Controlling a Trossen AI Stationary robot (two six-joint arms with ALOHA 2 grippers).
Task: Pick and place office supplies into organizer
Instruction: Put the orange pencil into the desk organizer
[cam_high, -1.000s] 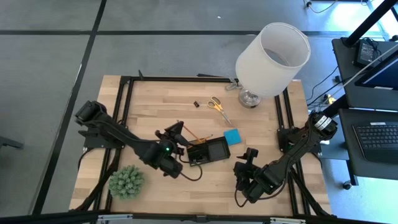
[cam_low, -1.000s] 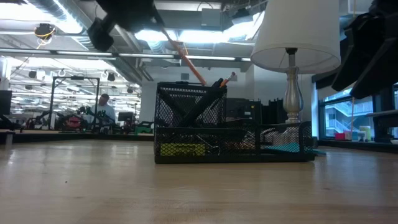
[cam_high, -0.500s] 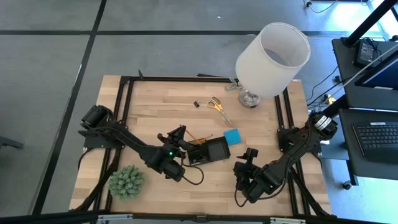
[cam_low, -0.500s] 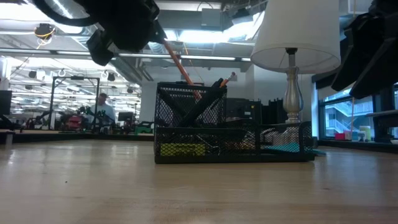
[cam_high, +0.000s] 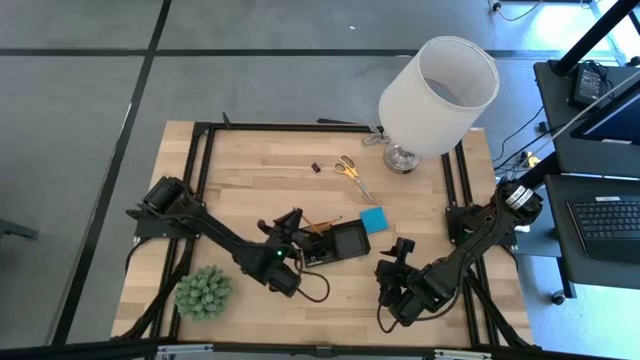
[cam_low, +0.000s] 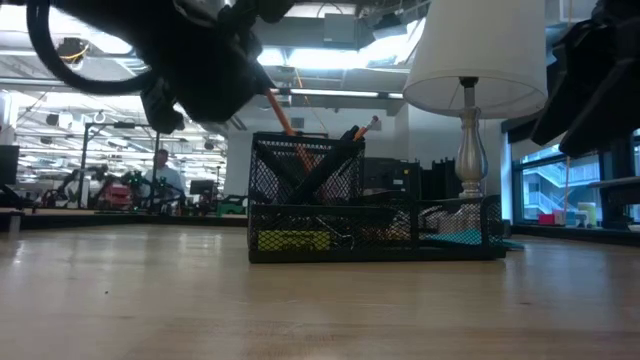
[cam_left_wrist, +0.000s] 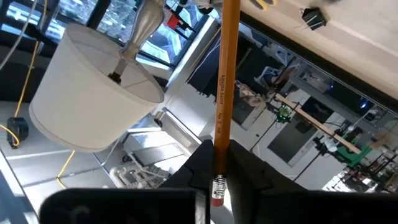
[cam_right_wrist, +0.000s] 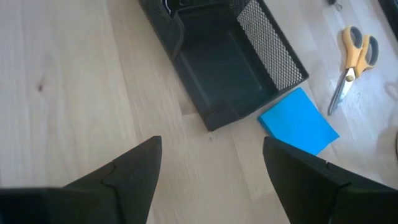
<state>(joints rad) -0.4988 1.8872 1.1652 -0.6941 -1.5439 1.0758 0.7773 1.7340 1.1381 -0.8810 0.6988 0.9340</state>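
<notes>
Left claw sits just left of centre in the high view, at the left end of the organizer, fingers clamped narrow on an orange pencil. In the left wrist view the pencil runs straight up from between the fingers, eraser end at the fingers. In the low view the pencil slants down into the tall mesh compartment at the organizer's left end; other pens and pencils stand crossed inside it.

Right claw hovers above the wooden surface, lower right of centre in the high view, apart from the organizer's right end. Fingers spread wide, holding nothing; the right wrist view shows them over bare wood, with the organizer's low open tray beyond.

Blue pad lies flat just beside the organizer's upper right corner. Yellow-handled scissors lie further up-frame, near the lamp. A small black clip lies left of the scissors. Green plant ball at lower left.
</notes>
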